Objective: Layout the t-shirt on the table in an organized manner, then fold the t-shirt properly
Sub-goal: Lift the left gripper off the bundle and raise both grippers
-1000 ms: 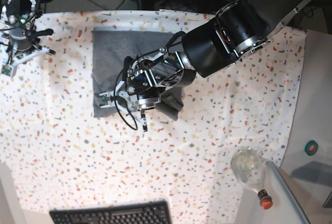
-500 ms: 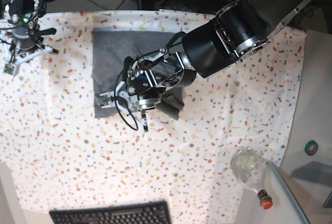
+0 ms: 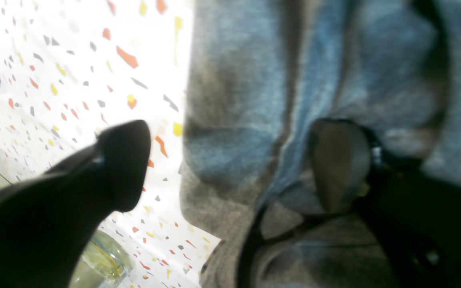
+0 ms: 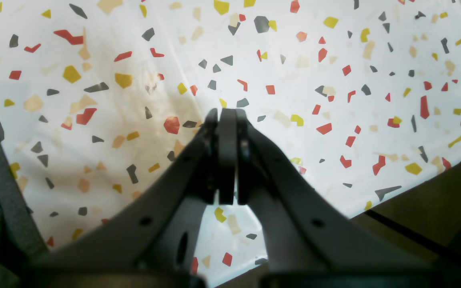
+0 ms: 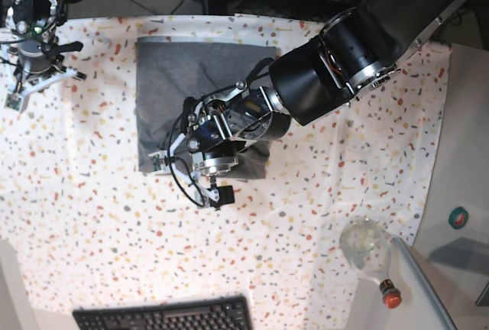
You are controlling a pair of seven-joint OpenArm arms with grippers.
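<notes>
The left hand (image 5: 200, 168) is seen with its fingers spread wide apart over the near edge of the t-shirt (image 5: 183, 85). In the left wrist view one dark finger (image 3: 124, 164) hangs over the flecked cloth just off the shirt's edge, while the other finger (image 3: 336, 164) lies over the grey fabric; whether that finger touches the fabric cannot be told from the blurred picture. Nothing is clamped between them.

The right hand (image 4: 226, 152) is seen with its fingers pressed together and nothing between them. It is held over bare flecked cloth near the far left corner of the desk (image 5: 92, 215), well apart from the shirt, whose dark edge shows only at the left border of the right wrist view.

The t-shirt is laid as a folded grey block on the far middle part of the desk, slightly left of centre. Its near right part is hidden in the base view by the left arm (image 5: 328, 70), which reaches in from the far right.

A clear bottle (image 5: 367, 250) with a red cap lies at the near right edge of the desk. A black keyboard (image 5: 164, 316) is seen at the near edge.
</notes>
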